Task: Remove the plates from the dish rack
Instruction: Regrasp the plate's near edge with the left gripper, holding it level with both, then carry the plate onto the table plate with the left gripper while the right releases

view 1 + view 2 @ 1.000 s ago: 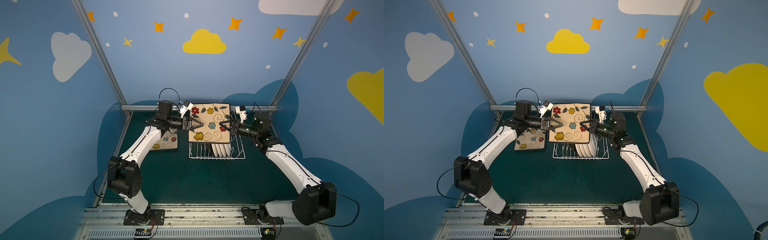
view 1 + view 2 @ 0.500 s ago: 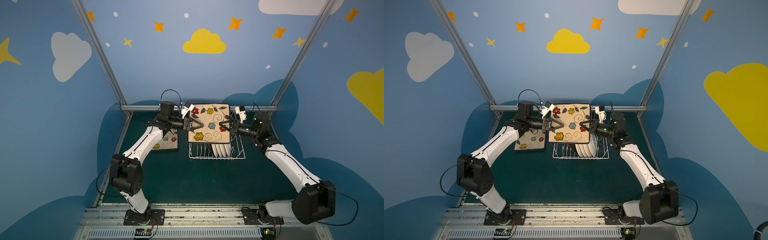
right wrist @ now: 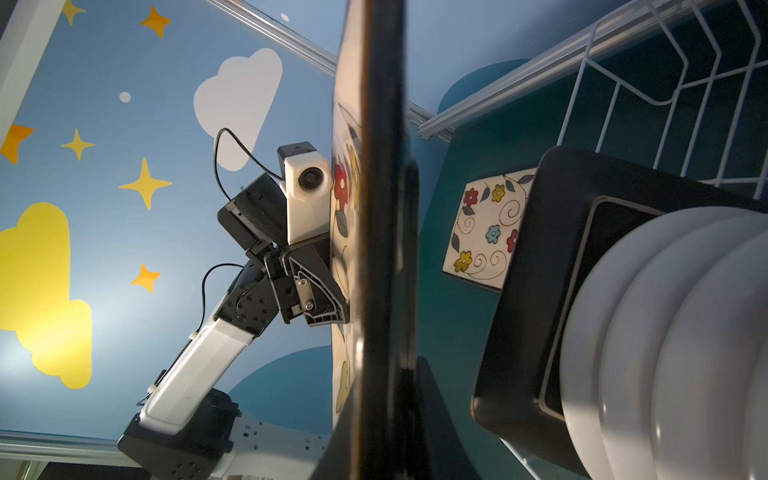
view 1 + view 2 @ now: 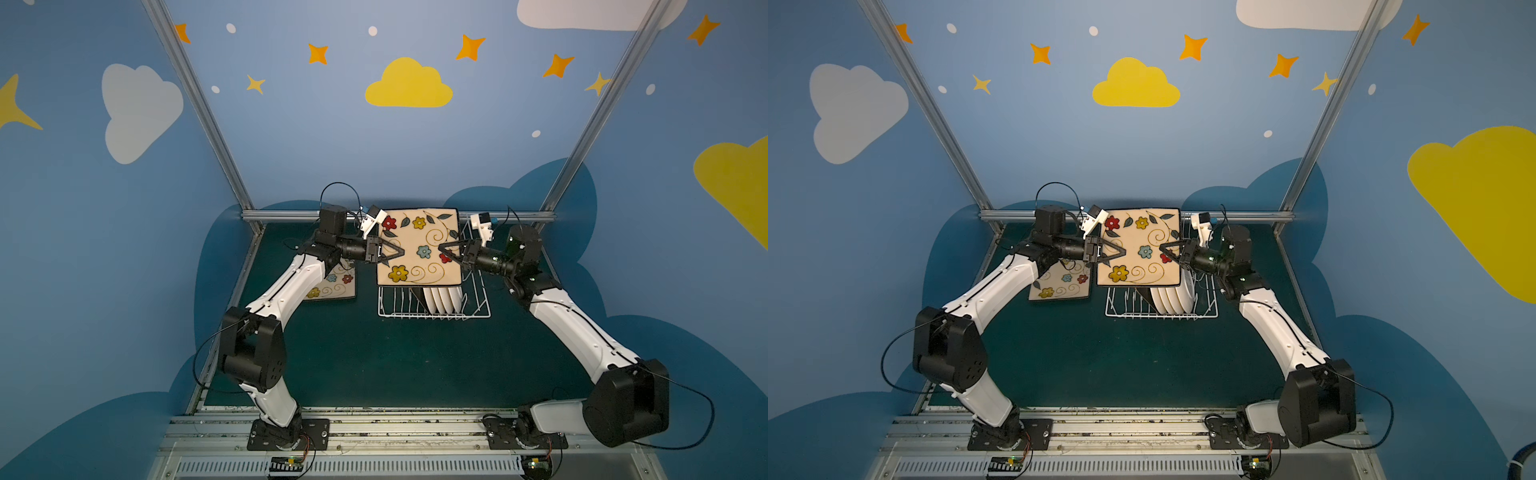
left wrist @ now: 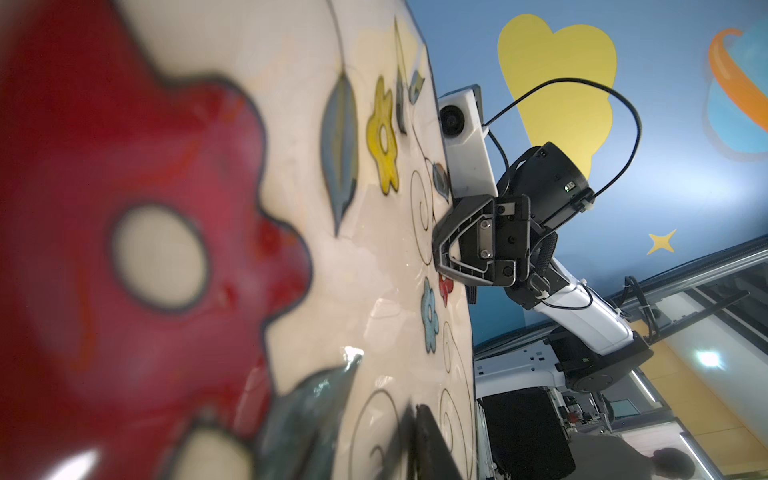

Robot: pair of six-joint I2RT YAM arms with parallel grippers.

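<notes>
Two end effectors on one floral plate point(image 4: 420, 245), held upright and clear above the dish rack point(image 4: 478, 305), patterned face toward the camera in both top views. Looks like a hand-over, judging by the pose. Right end effector point(image 4: 441, 249) pinched shut on the right edge. Left end effector point(image 4: 400, 252) straddling the left edge, one finger point(image 3: 320, 286) against the face; cannot tell whether clamped firm, with no view of the rear finger.

To do it well: confirm a solid bite on the left before letting go on the right. Keep the plate vertical and avoid twisting it between two grips. Then carry it left and lay it flat onto the plate on the table point(image 4: 334, 286), just beside the rack. Watch the lower edge above the white plates point(image 4: 442, 299) and a black-backed plate point(image 3: 536, 291) standing in the rack.

Both arms reaching forward, forearms raised, wrists turned inward, roughly level and facing each other.
</notes>
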